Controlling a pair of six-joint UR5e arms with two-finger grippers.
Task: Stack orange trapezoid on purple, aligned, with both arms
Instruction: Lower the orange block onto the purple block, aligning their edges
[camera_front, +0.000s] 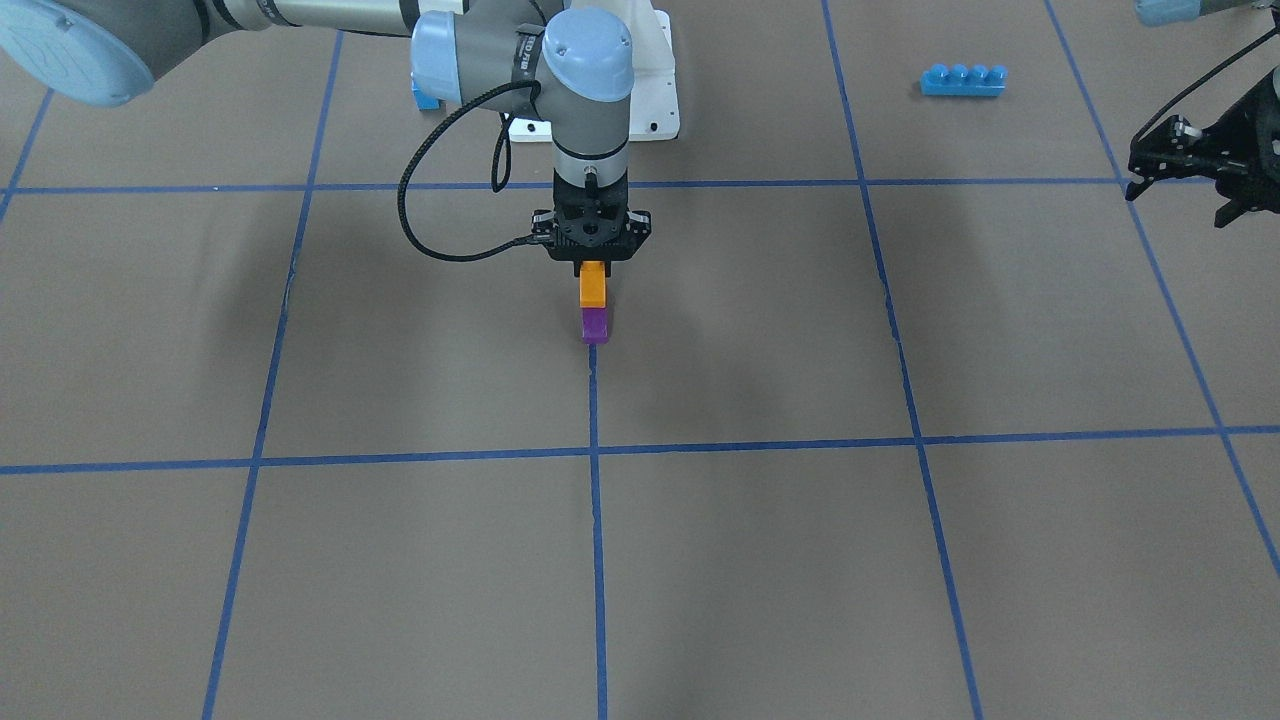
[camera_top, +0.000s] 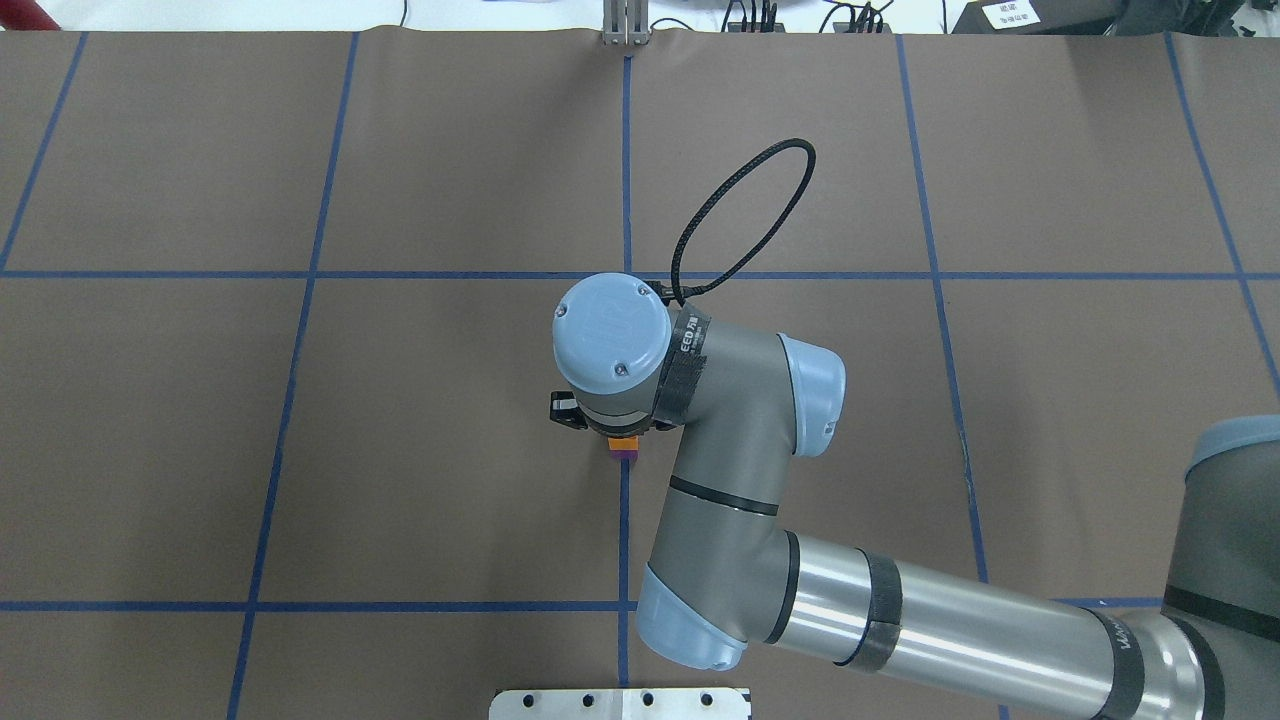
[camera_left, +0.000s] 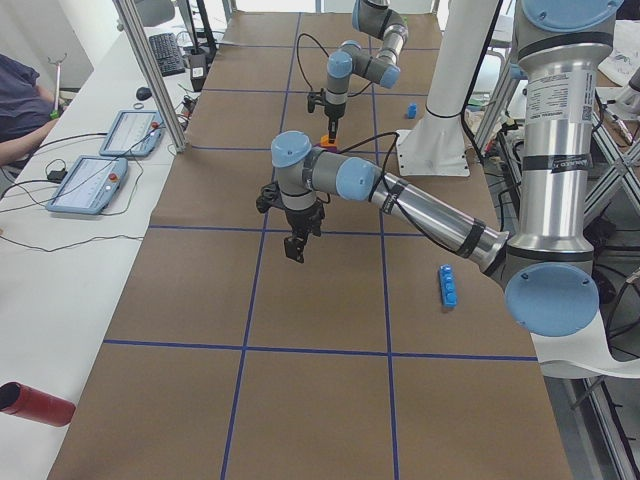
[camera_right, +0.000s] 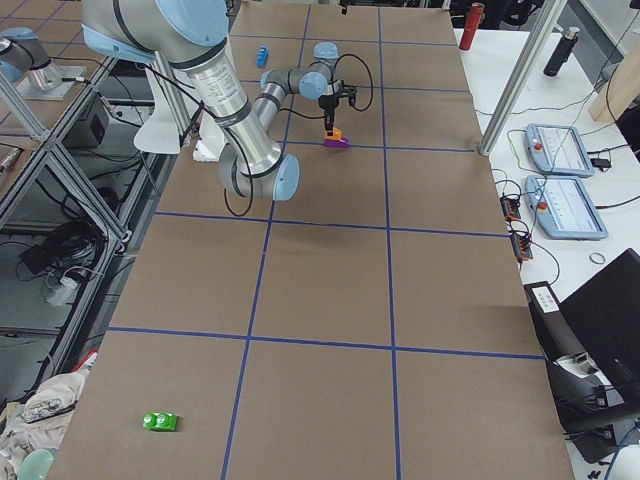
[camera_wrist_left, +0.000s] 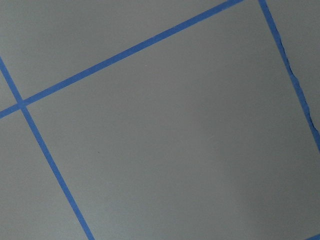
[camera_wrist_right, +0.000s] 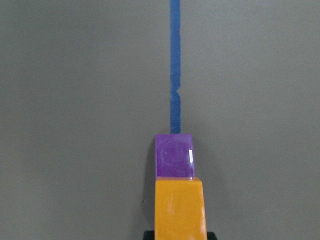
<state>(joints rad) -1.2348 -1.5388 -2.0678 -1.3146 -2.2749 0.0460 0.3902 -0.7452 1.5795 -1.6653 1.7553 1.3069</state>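
My right gripper (camera_front: 594, 268) is shut on the orange trapezoid (camera_front: 593, 286) and holds it straight over the purple brick (camera_front: 595, 326), which stands on a blue tape line. The orange brick's underside meets or nearly meets the purple top; I cannot tell if it is seated. In the right wrist view the orange brick (camera_wrist_right: 180, 207) covers the near part of the purple brick (camera_wrist_right: 173, 155). From overhead the wrist hides the gripper and only slivers of orange (camera_top: 624, 443) and purple (camera_top: 624, 456) show. My left gripper (camera_front: 1175, 205) hangs open and empty above the table, far off to the side (camera_left: 293, 250).
A long blue four-stud brick (camera_front: 963, 80) lies near my left arm's side. A small blue brick (camera_front: 427, 98) sits by the white pedestal (camera_front: 655, 115). A green brick (camera_right: 160, 421) lies at the table's far right end. A red cylinder (camera_left: 35, 404) lies at the left end.
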